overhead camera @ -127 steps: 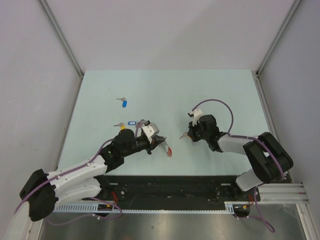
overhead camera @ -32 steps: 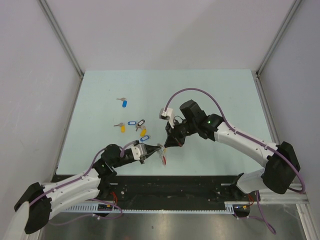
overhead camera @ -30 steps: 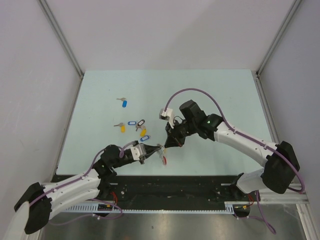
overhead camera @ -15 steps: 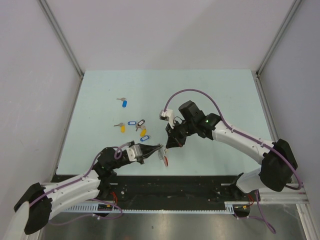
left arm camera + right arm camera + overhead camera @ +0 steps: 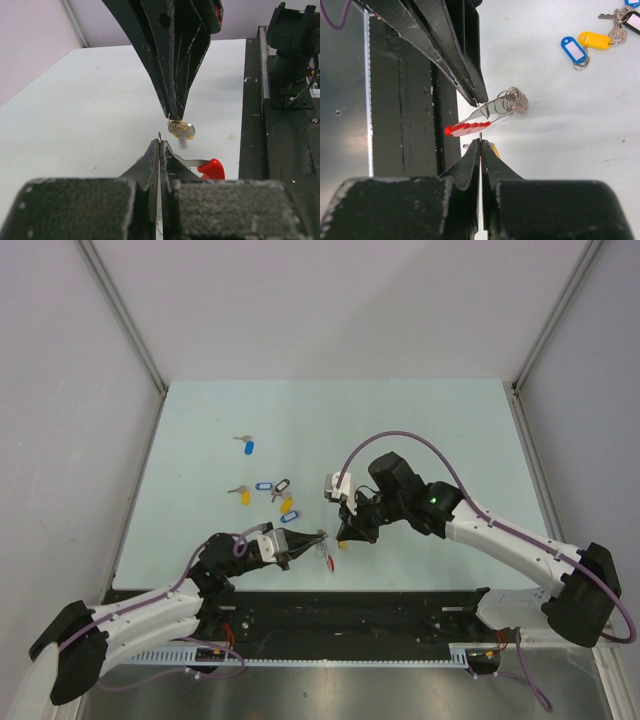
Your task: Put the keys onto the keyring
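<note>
This is a robotics lab, set up as a closed test cell. A pale table (image 5: 200, 420) is boxed in by plain white panels (image 5: 330, 300) on aluminium posts (image 5: 120, 310). A left arm (image 5: 140, 605) and a right arm (image 5: 500, 540) are bolted to a black rail (image 5: 400, 605) at its near edge (purple cables (image 5: 385, 438) loop along both), with a slotted cable duct (image 5: 150, 652) below.

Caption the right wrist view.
Right gripper holds a key beside the keyring in the left gripper; more keys lie beyond.
</note>
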`<state>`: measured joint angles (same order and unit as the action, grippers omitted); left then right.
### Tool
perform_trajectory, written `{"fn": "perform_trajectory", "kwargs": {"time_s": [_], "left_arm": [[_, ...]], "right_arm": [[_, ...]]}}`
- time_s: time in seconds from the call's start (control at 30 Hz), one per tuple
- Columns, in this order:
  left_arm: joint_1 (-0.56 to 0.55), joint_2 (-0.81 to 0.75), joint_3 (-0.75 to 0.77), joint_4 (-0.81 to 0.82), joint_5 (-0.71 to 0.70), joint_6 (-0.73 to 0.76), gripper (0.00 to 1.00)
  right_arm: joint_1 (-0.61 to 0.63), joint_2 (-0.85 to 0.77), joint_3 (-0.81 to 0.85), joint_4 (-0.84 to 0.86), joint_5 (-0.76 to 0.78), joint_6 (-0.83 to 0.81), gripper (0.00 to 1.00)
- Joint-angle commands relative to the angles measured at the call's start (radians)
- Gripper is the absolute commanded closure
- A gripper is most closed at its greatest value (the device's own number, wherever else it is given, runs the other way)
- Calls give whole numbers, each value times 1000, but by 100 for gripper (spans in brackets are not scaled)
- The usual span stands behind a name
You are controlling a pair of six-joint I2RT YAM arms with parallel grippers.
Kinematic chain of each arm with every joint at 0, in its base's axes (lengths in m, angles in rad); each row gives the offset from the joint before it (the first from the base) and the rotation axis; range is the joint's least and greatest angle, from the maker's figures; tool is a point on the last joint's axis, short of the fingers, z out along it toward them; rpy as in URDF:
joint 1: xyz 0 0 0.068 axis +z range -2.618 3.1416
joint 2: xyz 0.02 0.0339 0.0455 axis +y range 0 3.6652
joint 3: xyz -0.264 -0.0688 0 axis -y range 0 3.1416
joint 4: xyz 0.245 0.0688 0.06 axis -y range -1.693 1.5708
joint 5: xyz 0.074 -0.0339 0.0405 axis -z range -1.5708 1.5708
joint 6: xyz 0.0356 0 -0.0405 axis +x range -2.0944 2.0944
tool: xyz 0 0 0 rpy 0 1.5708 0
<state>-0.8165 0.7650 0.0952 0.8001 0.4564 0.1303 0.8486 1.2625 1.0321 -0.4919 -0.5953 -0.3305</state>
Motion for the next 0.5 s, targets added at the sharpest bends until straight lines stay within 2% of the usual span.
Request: {"fn": "perform_trajectory", "kwargs": {"time_s": [0.0,0.47], "left_arm": [[4,-4,31,42,34,-23,100],[10,-1,58,37,90,-63,100]], "right_arm": [[15,-20,-18,38,63,-99,100],[41,-20,-18,52,45,-125,100]]}}
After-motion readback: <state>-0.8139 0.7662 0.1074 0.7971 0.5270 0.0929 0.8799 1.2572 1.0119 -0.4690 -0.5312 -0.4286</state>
